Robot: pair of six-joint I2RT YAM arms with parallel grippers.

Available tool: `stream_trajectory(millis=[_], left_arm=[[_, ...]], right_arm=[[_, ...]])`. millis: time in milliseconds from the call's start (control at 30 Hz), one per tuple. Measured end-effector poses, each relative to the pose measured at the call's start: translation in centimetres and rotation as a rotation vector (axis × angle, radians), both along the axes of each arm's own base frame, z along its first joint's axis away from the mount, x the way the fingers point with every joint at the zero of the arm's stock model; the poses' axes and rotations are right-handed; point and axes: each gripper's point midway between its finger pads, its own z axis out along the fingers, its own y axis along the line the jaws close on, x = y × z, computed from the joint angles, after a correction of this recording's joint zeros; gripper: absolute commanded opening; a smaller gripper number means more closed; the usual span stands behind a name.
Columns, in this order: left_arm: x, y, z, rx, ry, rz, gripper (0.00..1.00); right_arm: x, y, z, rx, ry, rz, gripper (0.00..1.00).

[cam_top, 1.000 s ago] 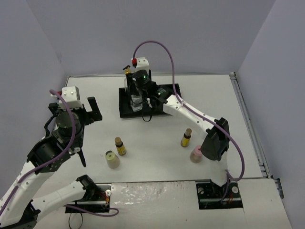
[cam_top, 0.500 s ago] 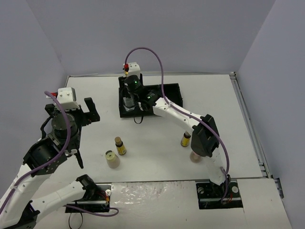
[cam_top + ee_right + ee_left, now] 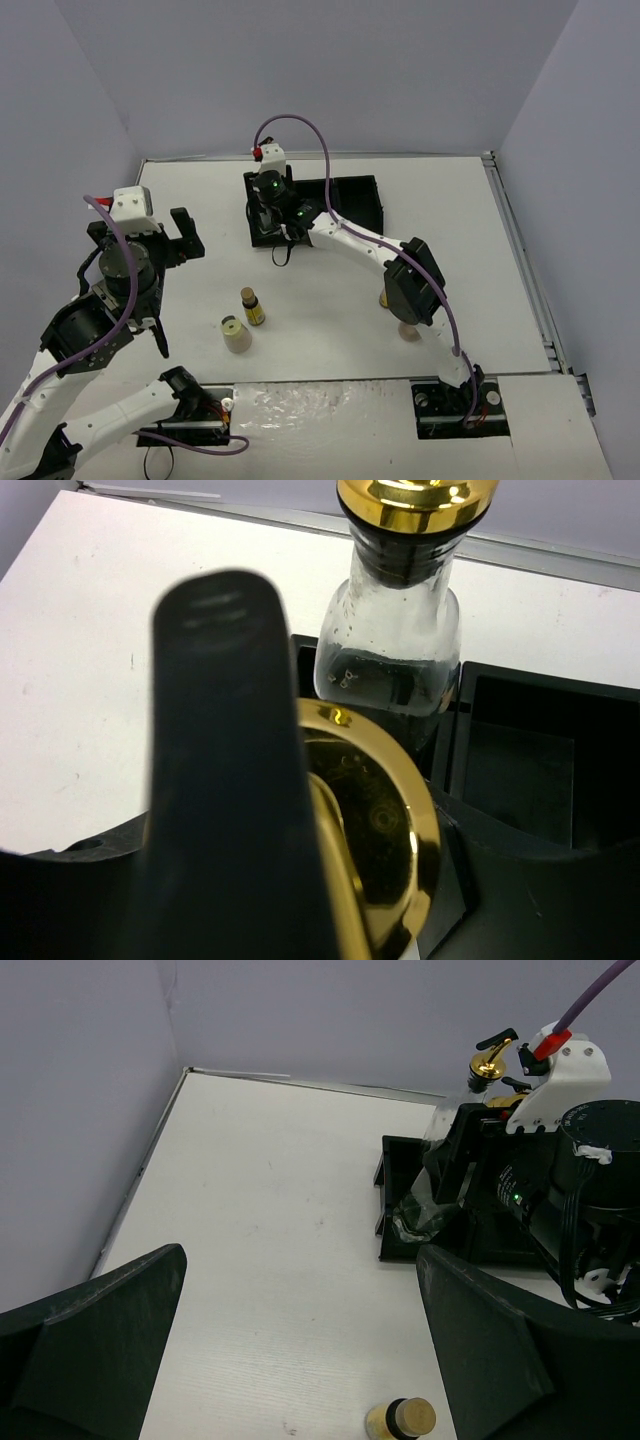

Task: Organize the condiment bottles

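My right gripper (image 3: 268, 208) is shut on a tall clear glass bottle; its gold top (image 3: 375, 830) sits against my finger (image 3: 225, 780). It holds the bottle over the left compartment of the black tray (image 3: 352, 196). The second tall glass bottle (image 3: 398, 630) stands just behind it in the same tray. It also shows in the left wrist view (image 3: 489, 1055). An amber bottle (image 3: 252, 306) and a beige jar (image 3: 235, 335) stand on the table at front left. My left gripper (image 3: 177, 283) is open and empty, left of them. The other amber bottle (image 3: 384, 297) and the pink jar (image 3: 408, 331) are mostly hidden by my right arm.
The tray's middle and right compartments (image 3: 520, 780) hold nothing. Grey walls close in the table at the left, back and right. My right arm (image 3: 405, 280) stretches across the table's middle. The near amber bottle (image 3: 400, 1422) lies between my left fingers' line of view.
My right gripper has moved left along the tray with the glass bottle, and its elbow has swung left over the amber bottle and pink jar. My left gripper has drifted slightly left.
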Motion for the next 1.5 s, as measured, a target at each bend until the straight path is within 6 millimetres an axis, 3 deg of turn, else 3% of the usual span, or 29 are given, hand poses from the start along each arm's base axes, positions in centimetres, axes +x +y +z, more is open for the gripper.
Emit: stream_trajectory(millis=[400, 667, 933, 1067, 1500], left_arm=[[0.0, -0.1, 0.0, -0.001, 0.000, -0.003, 0.97], [0.0, 0.0, 0.0, -0.002, 0.000, -0.004, 0.97], [-0.1, 0.0, 0.0, -0.003, -0.001, -0.004, 0.97], [-0.1, 0.0, -0.1, -0.001, 0.003, -0.003, 0.97], [-0.7, 0.6, 0.0, -0.004, -0.001, -0.002, 0.97]], right_arm=[[0.6, -1.0, -0.6, -0.028, -0.001, -0.040, 0.02], [0.8, -1.2, -1.3, -0.045, 0.005, -0.049, 0.27], [0.8, -1.2, -1.3, -0.047, 0.004, -0.050, 0.68], [1.0, -1.2, -0.9, -0.040, -0.009, -0.055, 0.81], [0.9, -1.4, -0.4, -0.042, -0.018, -0.059, 0.88]])
